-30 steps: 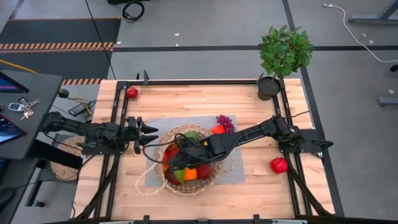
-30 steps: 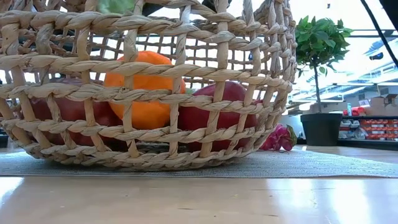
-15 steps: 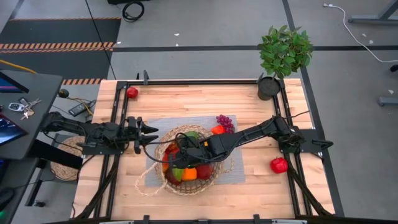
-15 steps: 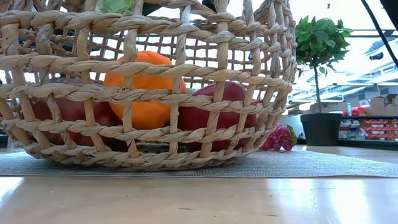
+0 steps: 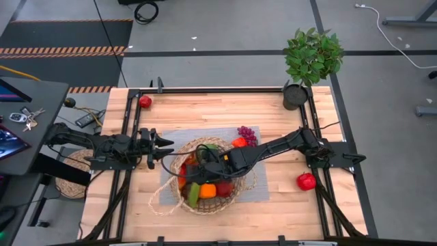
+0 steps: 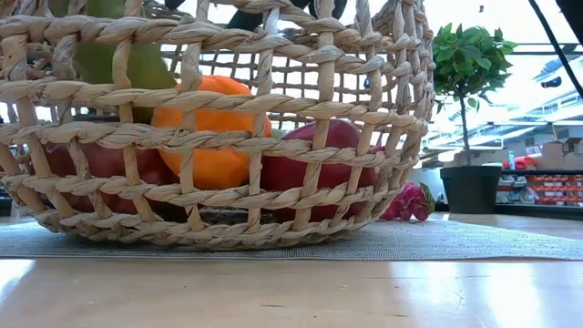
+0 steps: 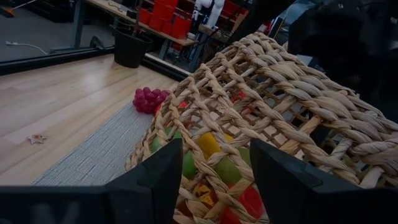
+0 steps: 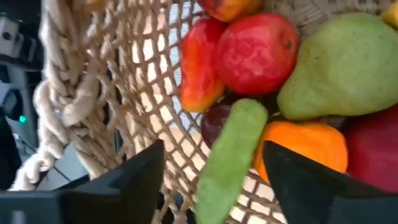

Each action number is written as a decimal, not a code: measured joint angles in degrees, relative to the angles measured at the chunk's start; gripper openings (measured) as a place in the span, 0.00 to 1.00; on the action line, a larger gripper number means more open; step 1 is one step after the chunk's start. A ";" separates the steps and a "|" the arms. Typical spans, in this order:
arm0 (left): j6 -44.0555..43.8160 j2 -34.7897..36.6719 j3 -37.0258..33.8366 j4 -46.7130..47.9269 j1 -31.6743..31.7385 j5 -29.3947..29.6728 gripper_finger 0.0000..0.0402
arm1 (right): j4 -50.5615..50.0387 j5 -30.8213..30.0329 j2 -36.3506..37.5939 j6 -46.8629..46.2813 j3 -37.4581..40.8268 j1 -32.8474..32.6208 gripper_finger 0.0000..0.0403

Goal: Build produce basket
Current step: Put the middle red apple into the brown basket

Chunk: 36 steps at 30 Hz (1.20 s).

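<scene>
Wicker basket [image 5: 205,179] on grey mat [image 5: 174,140], wood table [image 5: 225,109]; potted plant [image 5: 311,61] at far corner. Right gripper [image 5: 196,179] inside basket, fingers now parted, long green vegetable [image 8: 230,155] dropped free. Left gripper [image 5: 166,143] beside basket, partly open.

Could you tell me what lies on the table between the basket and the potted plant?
In the high view, purple grapes and a red-orange fruit lie on the grey mat beside the basket; beyond them is bare wood up to the potted plant.

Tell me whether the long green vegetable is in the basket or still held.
In the basket, released: the long green vegetable lies between the right gripper's spread fingers, touching neither, resting against the orange.
</scene>
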<state>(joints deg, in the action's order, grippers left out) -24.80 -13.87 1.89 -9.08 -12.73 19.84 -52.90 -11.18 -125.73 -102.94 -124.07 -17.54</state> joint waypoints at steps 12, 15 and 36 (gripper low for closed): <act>-0.02 0.00 0.00 0.00 0.01 0.00 0.48 | 1.08 -1.09 0.00 -0.94 0.00 0.13 0.86; -0.02 0.01 0.00 -0.02 0.01 0.00 0.48 | 1.45 -0.94 0.00 -0.79 0.00 0.11 0.86; -0.02 0.00 0.00 -0.02 0.00 0.00 0.49 | 4.27 -1.18 0.16 2.27 -0.05 0.15 0.86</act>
<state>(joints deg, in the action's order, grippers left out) -24.82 -13.87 1.89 -9.10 -12.73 19.84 -48.62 -12.36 -125.57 -100.67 -124.12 -17.39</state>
